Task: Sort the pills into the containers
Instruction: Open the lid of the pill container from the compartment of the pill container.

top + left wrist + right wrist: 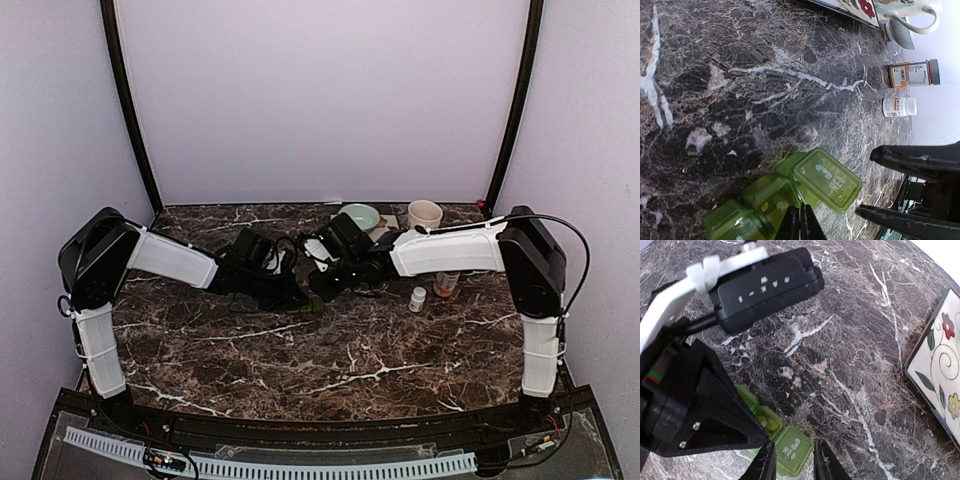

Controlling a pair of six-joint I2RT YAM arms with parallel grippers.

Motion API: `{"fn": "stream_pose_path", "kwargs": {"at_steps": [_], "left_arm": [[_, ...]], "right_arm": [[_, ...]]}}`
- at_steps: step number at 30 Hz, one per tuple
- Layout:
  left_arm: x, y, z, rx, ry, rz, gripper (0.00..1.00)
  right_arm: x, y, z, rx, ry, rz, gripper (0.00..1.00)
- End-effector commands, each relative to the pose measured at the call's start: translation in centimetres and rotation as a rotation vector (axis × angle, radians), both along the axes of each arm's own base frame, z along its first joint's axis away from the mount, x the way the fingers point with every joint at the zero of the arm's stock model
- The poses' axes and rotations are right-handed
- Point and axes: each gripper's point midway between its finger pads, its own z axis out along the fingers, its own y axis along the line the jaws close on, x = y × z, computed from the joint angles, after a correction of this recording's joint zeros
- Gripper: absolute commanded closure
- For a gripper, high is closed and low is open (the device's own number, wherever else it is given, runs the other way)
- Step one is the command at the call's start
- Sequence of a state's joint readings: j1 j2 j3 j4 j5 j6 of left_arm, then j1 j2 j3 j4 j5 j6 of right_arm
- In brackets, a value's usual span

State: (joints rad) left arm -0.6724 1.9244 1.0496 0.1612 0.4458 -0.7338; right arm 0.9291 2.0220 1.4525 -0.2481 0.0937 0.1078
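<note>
1. Pill box (pixel 308 305) lay near the middle of the bench (pixel 400 350), a short green row of square compartments, with both arms reaching in to meet over it
2. Its end lid (pixel 827 181), marked 3, looked swung open and clear of its compartment, probably so that this cell could take pills
3. Pills themselves could not be made out in any view, so which compartments were filled cannot be told
4. Left fingers (pixel 807 227) were pressed together with no gap, their tip at the box beside the compartment marked 2; they seemed to be pinning the row so it would not slide, though whether something tiny sat between them cannot be told
5. Right fingers (pixel 762 465) stood narrowly apart, one either side of the open lid in their own view; from the left wrist view their tips ended just beside the lid's edge, holding nothing, and contact cannot be told
6. Amber bottle (pixel 912 73) and mug (pixel 424 213) sat well apart from the box, the bottle to its right and the mug towards the back of the bench
</note>
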Motion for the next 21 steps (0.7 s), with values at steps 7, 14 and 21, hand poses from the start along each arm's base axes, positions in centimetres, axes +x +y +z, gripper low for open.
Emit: {"fn": "stream_pose_path", "kwargs": {"at_steps": [7,14,21], "left_arm": [[-1.1,0.9,-2.3,0.083,0.055,-0.016,0.96],[-1.1,0.9,-2.4,0.088,0.054,-0.017,0.97],[-1.2,1.1,-2.6,0.096,0.059,-0.015,0.97]], "right_arm": [[1.1,0.5,-0.6,0.002,0.006,0.006,0.73],[1.0,-0.4,1.5,0.034,-0.037,-0.020,0.66],[0.4,-1.3,2.4,0.043,-0.040,-0.033,0.57]]}}
